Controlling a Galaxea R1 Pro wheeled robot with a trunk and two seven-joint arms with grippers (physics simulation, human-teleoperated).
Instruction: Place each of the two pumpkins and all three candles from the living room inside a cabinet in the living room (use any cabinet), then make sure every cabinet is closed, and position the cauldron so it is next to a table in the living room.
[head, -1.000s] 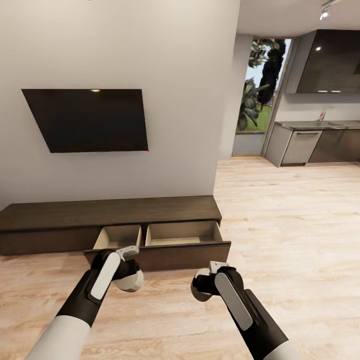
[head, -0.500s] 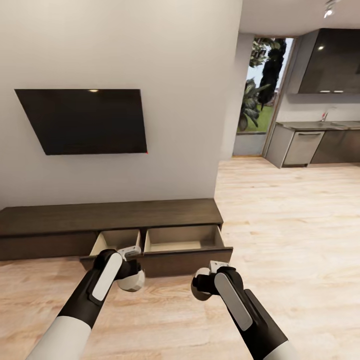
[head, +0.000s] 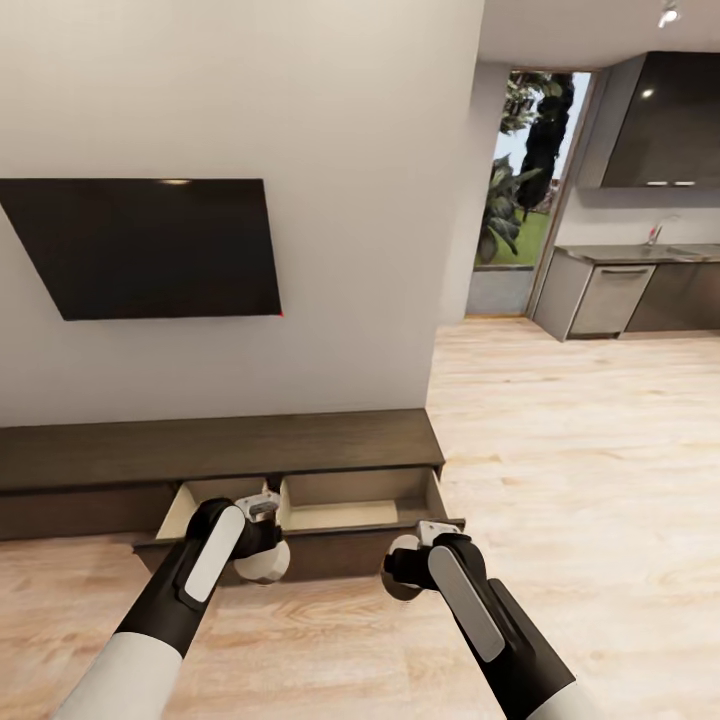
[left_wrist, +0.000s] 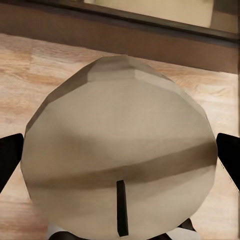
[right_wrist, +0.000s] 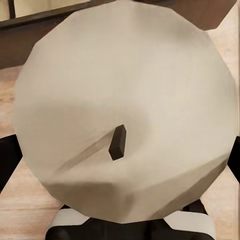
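Each gripper clamps a stubby tan candle between its dark fingers, wick end facing the wrist camera: the left gripper (left_wrist: 120, 165) holds one candle (left_wrist: 120, 150), the right gripper (right_wrist: 120, 155) another candle (right_wrist: 125, 110). Just beyond both stands the low brown cabinet (head: 220, 445) with two drawers pulled open; the left drawer (head: 190, 495) lies nearest the left arm, the right drawer (head: 350, 500) ahead of the right.

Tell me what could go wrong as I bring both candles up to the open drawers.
1. Each candle, left and right, blocks much of its wrist view, so drawer edges may be hard to judge while lowering.
2. The left gripper hangs at the open left drawer front; a low approach could bump the front panel.
3. The right gripper is over the floor beside the right drawer, so an early release would likely miss the cabinet.
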